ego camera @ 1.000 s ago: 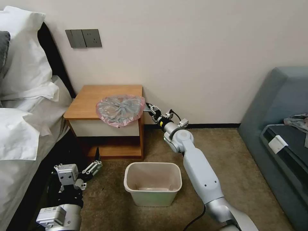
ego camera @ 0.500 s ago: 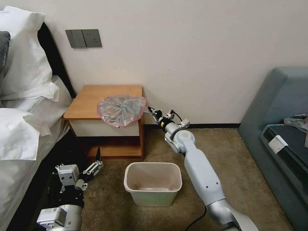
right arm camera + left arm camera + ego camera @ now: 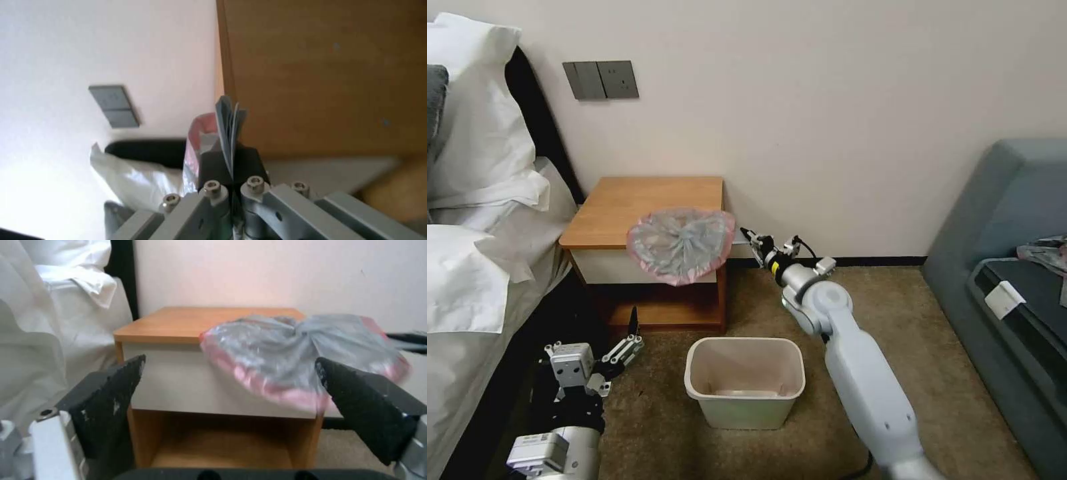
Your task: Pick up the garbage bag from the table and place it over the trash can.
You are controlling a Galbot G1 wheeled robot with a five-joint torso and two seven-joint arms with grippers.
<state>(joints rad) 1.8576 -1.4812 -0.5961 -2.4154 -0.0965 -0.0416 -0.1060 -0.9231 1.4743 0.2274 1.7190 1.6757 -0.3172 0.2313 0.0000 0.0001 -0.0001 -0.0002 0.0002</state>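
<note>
- carpeted bedroom floor, head view: the right claw (image 3: 747,234) pinches the edge of the garbage bag (image 3: 679,244), which droops off the front corner of the counter (image 3: 620,207); the trash can (image 3: 744,380) stands below that claw. the left claw (image 3: 627,337) hangs low beside the bed (image 3: 474,267), spread wide.
- left wrist view: bag (image 3: 302,356) between the spread fingers (image 3: 111,386), farther off.
- right wrist view: closed pads (image 3: 211,163) clamp folded plastic beside the counter's side panel.

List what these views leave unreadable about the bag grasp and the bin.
- Head view: where the right gripper meets the garbage bag is too small to read.
- Right wrist view: the fingers cover the pinched bag edge.
- Left wrist view: the bag is blurred.
- Head view: the trash can near wall hides part of its floor.
</note>
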